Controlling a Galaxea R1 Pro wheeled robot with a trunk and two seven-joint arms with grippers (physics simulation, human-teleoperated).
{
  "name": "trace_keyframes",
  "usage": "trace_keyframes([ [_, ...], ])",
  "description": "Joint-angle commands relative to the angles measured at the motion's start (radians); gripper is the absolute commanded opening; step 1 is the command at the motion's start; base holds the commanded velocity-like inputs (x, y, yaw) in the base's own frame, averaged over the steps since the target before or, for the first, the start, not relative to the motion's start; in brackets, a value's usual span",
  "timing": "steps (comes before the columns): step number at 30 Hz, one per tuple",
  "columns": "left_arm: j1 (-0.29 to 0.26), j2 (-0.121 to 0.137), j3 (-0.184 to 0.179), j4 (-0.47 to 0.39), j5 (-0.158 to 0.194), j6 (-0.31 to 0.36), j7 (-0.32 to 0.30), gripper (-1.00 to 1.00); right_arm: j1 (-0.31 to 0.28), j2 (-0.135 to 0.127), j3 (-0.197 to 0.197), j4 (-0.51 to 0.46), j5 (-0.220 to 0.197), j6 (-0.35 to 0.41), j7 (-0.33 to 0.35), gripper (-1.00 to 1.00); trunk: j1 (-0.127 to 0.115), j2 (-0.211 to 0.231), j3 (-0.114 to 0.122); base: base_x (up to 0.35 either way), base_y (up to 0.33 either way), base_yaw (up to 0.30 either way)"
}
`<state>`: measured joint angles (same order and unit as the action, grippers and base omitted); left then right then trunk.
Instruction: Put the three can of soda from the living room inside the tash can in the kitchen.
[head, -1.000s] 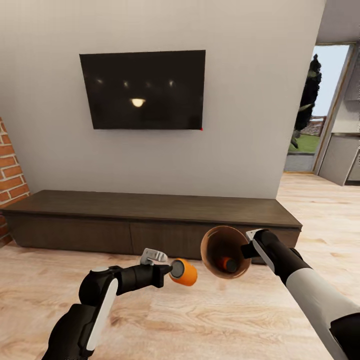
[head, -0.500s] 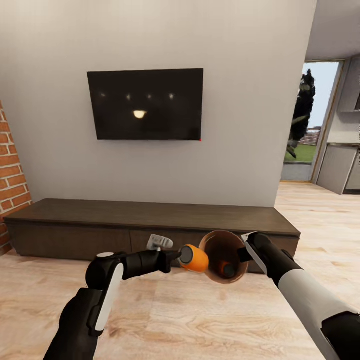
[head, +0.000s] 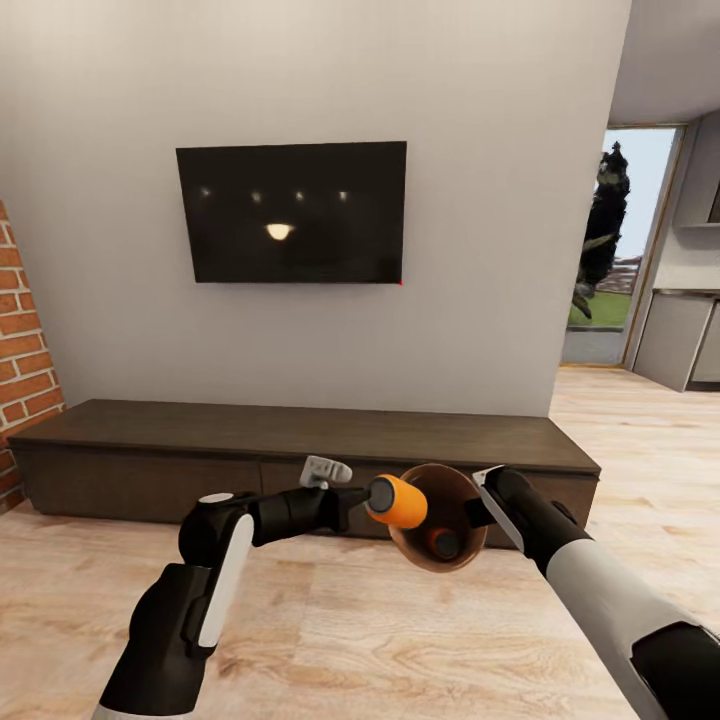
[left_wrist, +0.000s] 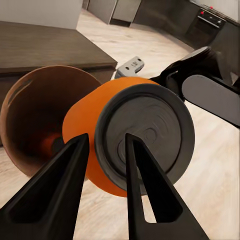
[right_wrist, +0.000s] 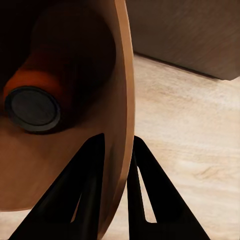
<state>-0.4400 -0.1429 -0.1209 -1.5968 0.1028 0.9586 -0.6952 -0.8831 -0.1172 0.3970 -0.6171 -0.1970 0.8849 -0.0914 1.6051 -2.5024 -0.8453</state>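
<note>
I hold the tash can (head: 452, 492) tipped on its side above the wood floor, its copper mouth facing me. My right gripper (head: 479, 510) is shut on its rim (right_wrist: 123, 75), one finger inside and one outside. One orange can of soda (head: 443, 543) lies deep inside it, grey top (right_wrist: 32, 108) toward the opening. My left gripper (head: 370, 497) is shut on a second orange can (head: 400, 502) and holds it at the bin's mouth. In the left wrist view that can's grey top (left_wrist: 150, 135) sits between the fingers, with the bin (left_wrist: 35, 110) just behind. The blue can is out of view.
A wall TV (head: 291, 212) hangs over a long dark low cabinet (head: 300, 432) straight ahead. A brick wall (head: 22, 330) edges in at the left. At the right an opening (head: 612, 250) leads past grey cabinets (head: 680, 335). Bare wood floor (head: 400, 640) lies beneath my arms.
My left gripper has carried the orange can rightward, from beside the bin to its mouth. The bin has shifted a little lower. The view has also shifted.
</note>
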Motion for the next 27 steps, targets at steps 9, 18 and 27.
trace_keyframes([
  [9,0.0,-0.005,-0.049,0.024,0.054,-0.042,0.094,-1.0,0.002,0.014,-0.001,-0.002,0.005,0.0,0.001,-1.0,0.0,0.0,0.0,0.0,0.0,0.0],
  [18,0.004,0.003,-0.104,0.08,0.076,-0.124,0.221,-1.0,0.006,0.037,-0.001,-0.003,0.004,0.0,0.002,-1.0,0.0,0.0,0.0,0.0,0.0,0.0],
  [27,0.003,0.006,-0.106,0.171,0.07,-0.198,0.26,-1.0,0.013,0.055,0.0,-0.003,0.004,0.0,0.002,-1.0,0.0,0.0,0.0,0.0,0.0,0.0],
])
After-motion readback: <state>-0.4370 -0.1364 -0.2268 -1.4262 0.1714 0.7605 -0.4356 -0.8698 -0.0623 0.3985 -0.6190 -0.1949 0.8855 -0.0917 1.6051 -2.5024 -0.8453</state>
